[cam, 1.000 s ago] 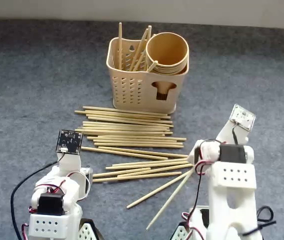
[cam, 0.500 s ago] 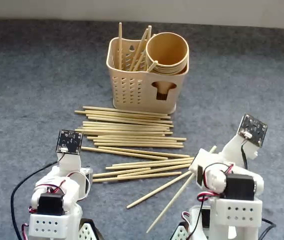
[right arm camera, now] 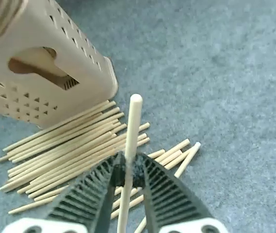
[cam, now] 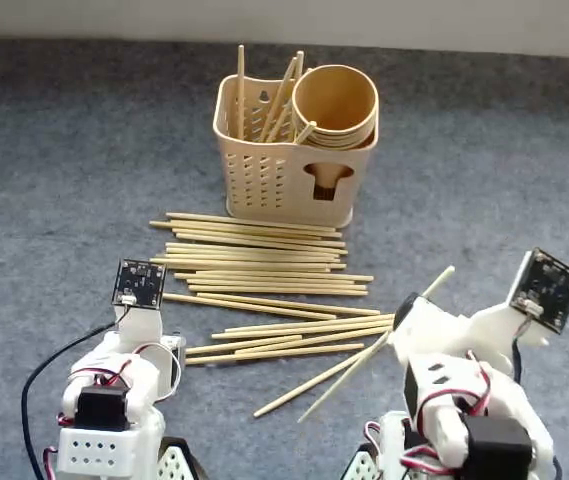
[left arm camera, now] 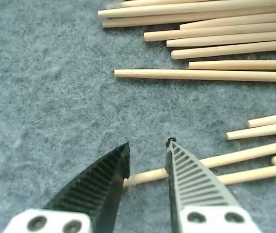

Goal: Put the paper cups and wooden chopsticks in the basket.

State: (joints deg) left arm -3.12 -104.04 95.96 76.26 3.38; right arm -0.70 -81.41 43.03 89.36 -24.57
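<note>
Beside the pile (cam: 264,255), off the surface (cam: 84,150), one chopstick (right arm camera: 133,126) was pinched in the right gripper (right arm camera: 127,167), best lifted above the basket (right arm camera: 55,63) rim and tipped upright before release beside the cups (cam: 334,100); the left gripper (left arm camera: 147,150) hung spread over a lying stick (left arm camera: 225,158).

I see the basket (cam: 269,180) upper centre in the high view, paper cups (cam: 336,105) in its right side, upright chopsticks (cam: 241,85) in its left. Loose chopsticks (cam: 264,262) lie below it, mid-frame; one chopstick (cam: 432,287), lower right, sits in my right gripper (right arm camera: 129,159).
</note>
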